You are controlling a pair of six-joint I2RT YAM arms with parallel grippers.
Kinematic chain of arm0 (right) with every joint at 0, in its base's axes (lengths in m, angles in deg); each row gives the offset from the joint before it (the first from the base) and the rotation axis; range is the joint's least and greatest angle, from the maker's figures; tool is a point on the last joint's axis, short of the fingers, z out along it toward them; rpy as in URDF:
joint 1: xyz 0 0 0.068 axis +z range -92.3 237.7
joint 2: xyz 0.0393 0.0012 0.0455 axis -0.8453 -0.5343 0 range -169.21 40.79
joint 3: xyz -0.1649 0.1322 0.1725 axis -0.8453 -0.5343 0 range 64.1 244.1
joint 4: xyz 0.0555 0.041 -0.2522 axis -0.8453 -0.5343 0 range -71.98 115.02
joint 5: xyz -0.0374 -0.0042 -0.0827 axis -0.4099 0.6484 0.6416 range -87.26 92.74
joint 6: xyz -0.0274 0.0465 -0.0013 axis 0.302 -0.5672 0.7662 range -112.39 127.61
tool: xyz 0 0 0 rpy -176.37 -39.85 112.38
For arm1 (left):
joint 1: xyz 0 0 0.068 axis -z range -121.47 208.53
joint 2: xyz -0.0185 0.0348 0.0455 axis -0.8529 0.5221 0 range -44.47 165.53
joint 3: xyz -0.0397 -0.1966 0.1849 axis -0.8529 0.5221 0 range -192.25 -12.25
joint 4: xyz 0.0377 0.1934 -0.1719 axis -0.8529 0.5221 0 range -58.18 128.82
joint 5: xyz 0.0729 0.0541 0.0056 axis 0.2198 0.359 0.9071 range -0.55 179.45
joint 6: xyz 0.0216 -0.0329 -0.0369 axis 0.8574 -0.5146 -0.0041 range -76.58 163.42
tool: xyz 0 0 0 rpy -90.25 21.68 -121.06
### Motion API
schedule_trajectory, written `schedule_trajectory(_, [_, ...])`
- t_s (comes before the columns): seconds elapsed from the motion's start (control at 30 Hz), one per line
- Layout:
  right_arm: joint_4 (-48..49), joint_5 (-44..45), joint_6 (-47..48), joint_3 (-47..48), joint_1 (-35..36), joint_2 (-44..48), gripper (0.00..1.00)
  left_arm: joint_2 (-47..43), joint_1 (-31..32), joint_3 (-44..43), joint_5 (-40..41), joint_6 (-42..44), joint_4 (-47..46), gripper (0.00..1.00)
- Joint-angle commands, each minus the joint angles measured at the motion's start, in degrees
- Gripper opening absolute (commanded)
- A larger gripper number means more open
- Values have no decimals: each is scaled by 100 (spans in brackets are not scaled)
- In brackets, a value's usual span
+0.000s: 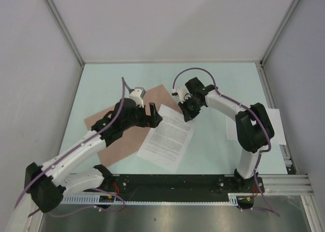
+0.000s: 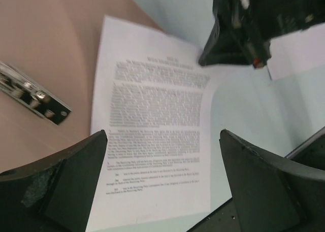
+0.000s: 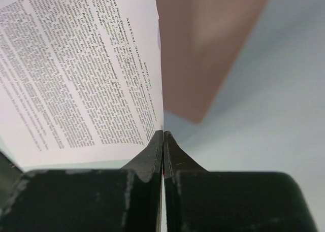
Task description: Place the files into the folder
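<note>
We count one folder [image 1: 119,143] and two sheets: the printed sheet [image 1: 166,136] lies nearest, its far left corner on the folder, and the plain sheet [image 1: 278,123] lies well right under our right arm [image 1: 249,130]. Our left gripper [image 2: 162,138] hangs spread over the printed sheet; the right gripper [image 3: 163,136] pinches its far corner.

Table [image 1: 223,79]: pale green, flat.
- Salmon folder [image 1: 158,96]: beneath and left of the left gripper [image 1: 154,112].
- Printed sheet [image 1: 167,138]: just nearward of both grippers, left edge overlapping the folder, far corner at the right gripper [image 1: 187,112].
- Plain white sheet [image 1: 278,125]: well right of the right gripper.
</note>
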Motion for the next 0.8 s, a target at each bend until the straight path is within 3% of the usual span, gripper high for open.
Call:
schedule_trajectory(0.0, [201,500,673,452,-2,-474,0,898,-27,390,-899,-604,-1354,98])
schedule_trajectory(0.13, [350,-218,226,567,-178,-784,2,1865,-18,470,-802,-849,-1952,96])
schedule_trajectory(0.3, [746,-1055,-643,550,-564,-1021,14,2737,69,593,-601,-1236,-2366,94])
schedule_trajectory(0.47, [1290,-1599,-1444,208,-933,-943,45,3133,184,865,-504,-1553,-2585,93])
schedule_trajectory(0.6, [1932,-2294,-2182,-581,-1250,-802,51,3318,175,1050,-503,-1825,-2761,93])
schedule_trajectory(0.77, [3170,-2348,-3139,-1743,-1382,-266,58,3529,193,1287,-626,-2098,-3007,93])
